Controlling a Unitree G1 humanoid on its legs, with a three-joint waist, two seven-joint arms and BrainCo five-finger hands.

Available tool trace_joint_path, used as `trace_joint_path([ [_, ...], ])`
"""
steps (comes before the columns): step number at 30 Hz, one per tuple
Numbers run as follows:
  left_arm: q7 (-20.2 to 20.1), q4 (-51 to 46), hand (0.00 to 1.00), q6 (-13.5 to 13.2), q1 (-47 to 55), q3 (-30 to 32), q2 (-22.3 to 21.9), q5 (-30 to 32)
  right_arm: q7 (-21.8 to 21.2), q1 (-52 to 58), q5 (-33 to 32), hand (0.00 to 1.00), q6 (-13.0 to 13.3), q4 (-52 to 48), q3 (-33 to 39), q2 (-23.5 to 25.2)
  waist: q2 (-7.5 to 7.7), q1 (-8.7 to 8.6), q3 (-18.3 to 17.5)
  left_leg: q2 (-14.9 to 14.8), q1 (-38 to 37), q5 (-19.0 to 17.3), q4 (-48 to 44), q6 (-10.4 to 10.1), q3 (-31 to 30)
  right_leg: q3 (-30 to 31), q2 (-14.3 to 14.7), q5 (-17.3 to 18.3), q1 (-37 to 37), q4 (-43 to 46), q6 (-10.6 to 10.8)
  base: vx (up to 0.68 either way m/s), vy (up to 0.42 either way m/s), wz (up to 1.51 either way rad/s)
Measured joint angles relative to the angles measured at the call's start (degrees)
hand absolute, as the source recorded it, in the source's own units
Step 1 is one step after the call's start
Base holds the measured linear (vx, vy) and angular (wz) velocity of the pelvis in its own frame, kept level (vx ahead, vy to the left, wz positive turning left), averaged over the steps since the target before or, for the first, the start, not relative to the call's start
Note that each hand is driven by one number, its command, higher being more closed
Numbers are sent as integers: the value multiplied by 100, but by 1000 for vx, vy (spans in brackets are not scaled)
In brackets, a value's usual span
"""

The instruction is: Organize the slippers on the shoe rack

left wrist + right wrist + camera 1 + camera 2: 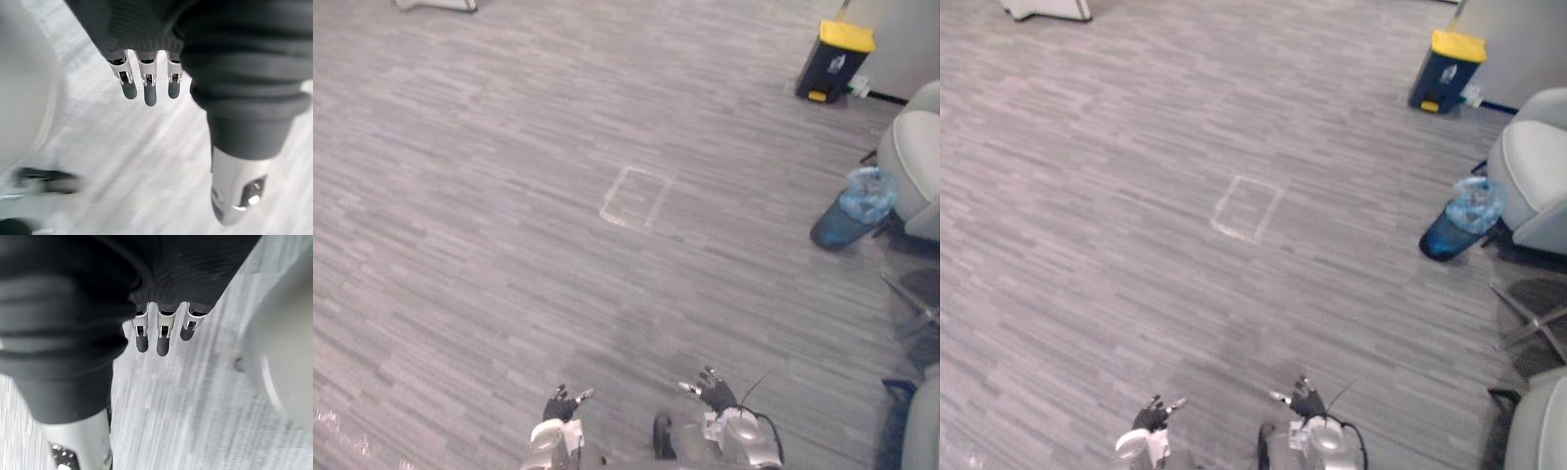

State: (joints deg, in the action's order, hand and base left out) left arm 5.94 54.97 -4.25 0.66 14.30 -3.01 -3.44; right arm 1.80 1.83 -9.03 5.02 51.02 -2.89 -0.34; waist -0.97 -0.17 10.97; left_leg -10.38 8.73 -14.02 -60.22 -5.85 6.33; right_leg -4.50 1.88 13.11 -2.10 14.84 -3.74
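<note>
Two hands sit low at the near edge of the head views, over a grey wood-grain plank floor (pixel 509 215).

Left hand (pixel 560 404): its dark ribbed cover is towards the robot and its fingers point away from the robot, loosely spread. In its wrist view the silver, dark-tipped fingers (pixel 150 90) are straight and side by side, grasping nothing, with floor planks beyond them.

Right hand (pixel 715 393): it is level with the left hand and well apart from it, and likewise relaxed. Its wrist view shows straight fingers (pixel 163 340) in a row above the floor, with nothing held between them.

Surroundings:
- A pale rectangular outline (pixel 635 198) is marked on the floor near the middle of the scene, well ahead of both hands.
- A dark upright bin with a yellow lid (pixel 835 61) stands at the far right, close to a pale wall (pixel 901 39).
- A round blue waste basket lined with a translucent bluish plastic bag (pixel 854 208) stands nearer on the right.
- A pale grey upholstered armchair (pixel 915 157) is just beside the basket.
- Thin metal chair legs (pixel 1528 328) stand over a darker patch of floor, nearer than the armchair.
- A second pale grey cushioned seat (pixel 1542 426) occupies the near right corner.
- A flat white object (pixel 435 4) lies at the far left and is cut off by the edge of the view; what it is cannot be told.
</note>
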Motion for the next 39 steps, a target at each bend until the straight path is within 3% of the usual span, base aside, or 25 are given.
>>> trace_joint_path([
  [2, 1, -105, 0, 0, 4, -8, -11, -4, 5, 34, -1, 0, -23, 0, -7, 22, 13, 56, -15, -113, 380, -92, 223, 89, 187, 50, -61, 69, -423, -255, 20, 476, 22, -18],
  [4, 6, -190, 0, -14, 5, -20, -4, -4, 16, 42, -3, 0, -54, 46, -4, 40, 40, 112, -30, -36, 746, -214, 1662, 152, 598, 147, -314, 137, -839, -553, 127, 475, 124, -40],
  [6, 13, -206, 0, -14, 9, -71, -8, -6, 29, 62, -2, 0, -55, 67, -3, 30, 16, 122, -41, 183, 893, 194, 3177, 267, 562, 267, -519, 260, -1105, -703, 324, 479, 216, -41],
  [7, 19, -202, 0, -20, 4, -197, 10, -17, 47, 36, -2, 0, -62, 196, 3, 36, 58, 200, -63, 421, 864, 1008, 3670, 328, 348, 427, -673, 319, -1264, -794, 395, 675, 354, -17],
  [9, 47, -64, 0, -38, -21, -454, 179, -7, 43, 38, 11, 0, -58, 288, -34, 64, 217, 148, -250, 701, 738, 892, 3887, 407, 413, 662, -856, 67, -1102, -711, 316, 602, 335, 9],
  [11, 47, 6, 0, -30, -51, -449, 274, -11, 42, 28, 14, 0, -83, 420, 27, 81, 371, 159, -301, 828, 675, 608, 3567, 711, 508, 1098, -1004, -75, -932, 6, 506, 453, 250, 11],
  [12, 70, 63, 0, -27, -49, -410, 291, -9, 41, 28, 18, 0, -96, 408, 51, 68, 428, 169, -329, 918, 462, 516, 3610, 848, 576, 1223, -1015, -255, -664, 801, 738, 458, 218, -13],
  [14, 78, 175, 0, -6, -38, -452, 351, -14, 26, 41, 55, 0, -105, 411, 50, 54, 427, 163, -321, 978, -59, 307, 3826, 898, 646, 1386, -952, -1042, -20, 2431, 1090, 504, 232, -35],
  [15, 98, 232, 0, 17, -35, -524, 399, -22, 5, 44, 97, 0, -96, 366, 52, 51, 401, 152, -279, 1032, -540, 100, 4079, 873, 701, 1409, -956, -1147, 456, 3625, 1135, 384, 161, -42],
  [16, 110, 263, 0, 25, -36, -524, 403, -26, 5, 41, 126, 0, -87, 351, 55, 51, 373, 144, -253, 1056, -700, 48, 4149, 866, 716, 1348, -968, -1049, 623, 3952, 1067, 348, 111, -38],
  [17, 124, 319, 0, 86, -35, -527, 380, -33, -1, 42, 184, 0, -77, 231, 56, 42, 382, 61, -250, 1104, -1116, -39, 4376, 917, 715, 1134, -970, -636, 1101, 4698, 829, 324, 62, -15],
  [18, 123, 320, 0, 96, -43, -532, 330, -33, -6, 46, 197, 0, -65, 119, 71, 39, 341, 4, -241, 1077, -1439, -140, 4603, 908, 660, 848, -871, -403, 1495, 4882, 784, 324, 42, -6],
  [22, 111, 392, 0, 132, -113, -545, 137, -35, -33, 53, 206, 0, 2, -17, 311, 35, 342, -69, -209, 938, -2116, -398, 4982, 908, 327, 161, -510, 126, 2156, 3393, 659, 371, -41, 44],
  [24, 75, 394, 0, 128, -153, -549, 36, -6, -51, 50, 196, 0, 20, -3, 401, 24, 348, -110, -213, 889, -2323, -664, 5077, 791, -4, 85, -370, -229, 2217, 1561, 632, 433, -137, 76],
  [25, 26, 405, 0, 127, -154, -548, 11, 3, -61, 47, 175, 0, 14, -1, 447, 13, 353, -122, -213, 914, -2451, -754, 5154, 757, -123, 91, -362, -696, 2215, 1109, 549, 639, -203, 73],
  [26, -18, 477, 0, 137, -112, -603, -44, 13, -68, 14, 176, 0, 14, -2, 456, -63, 158, -185, -288, 777, -2624, -755, 5234, 733, -381, 25, -261, -632, 2172, 1318, 400, 583, -163, 61],
  [28, -46, 466, 0, 131, -60, -597, -48, 56, -61, -29, 183, 0, 7, 4, 497, -111, 34, -173, -295, 689, -2500, -591, 4766, 564, -664, -165, -348, -251, 2151, 1702, 204, 662, -201, 51],
  [29, -51, 423, 0, 129, 1, -572, -64, 96, -64, -72, 179, 0, 0, 9, 493, -151, -54, -240, -274, 674, -2260, -445, 3991, 349, -921, -317, -350, -83, 1930, 1708, 103, 612, -211, 63],
  [30, -63, 404, 0, 129, -19, -461, -66, 112, -64, -64, 179, 0, -36, 16, 453, -155, -110, -281, -284, 622, -1801, -112, 2871, -208, -1093, -435, -298, 17, 1533, 1406, 66, 503, -162, 57],
  [31, -69, 393, 0, 129, 4, -374, -60, 110, -66, -55, 175, 0, -53, 23, 402, -149, -123, -268, -273, 566, -1474, 228, 2130, -533, -1111, -434, -248, 49, 1249, 1159, 50, 622, -160, 31],
  [32, -75, 264, 0, 121, 48, -177, -44, 107, -63, -39, 165, 0, -88, 48, 286, -103, -136, -207, -250, 386, -959, 410, 940, -592, -928, -401, -108, 89, 736, 723, -11, 597, -138, 0],
  [33, -71, 182, 0, 114, 56, -148, -41, 104, -61, -37, 163, 0, -99, 64, 244, -73, -125, -181, -217, 293, -767, 370, 533, -509, -762, -352, -56, 115, 487, 533, -52, 653, -127, -20],
  [34, -58, 52, 0, 105, 54, -118, -10, 105, -58, -57, 155, 0, -104, 179, 206, 10, -83, -73, -162, 140, -398, 186, -6, -189, -442, -237, -6, 149, -13, 195, -84, 478, -59, -33],
  [36, -57, -114, 0, 83, 60, -126, -23, 99, -50, -4, 147, 0, -114, 210, 203, 102, -24, 72, -158, -17, 275, -75, 60, 88, 15, -17, -32, 166, -679, -291, -83, 492, -6, -56],
  [39, -47, -213, 0, 66, 65, -151, -15, 91, 4, 21, 1, 0, -118, 195, 217, 151, -26, 111, -147, 151, 856, -249, 2016, 247, 260, 318, -382, 238, -1216, -543, 41, 538, 151, -75],
])
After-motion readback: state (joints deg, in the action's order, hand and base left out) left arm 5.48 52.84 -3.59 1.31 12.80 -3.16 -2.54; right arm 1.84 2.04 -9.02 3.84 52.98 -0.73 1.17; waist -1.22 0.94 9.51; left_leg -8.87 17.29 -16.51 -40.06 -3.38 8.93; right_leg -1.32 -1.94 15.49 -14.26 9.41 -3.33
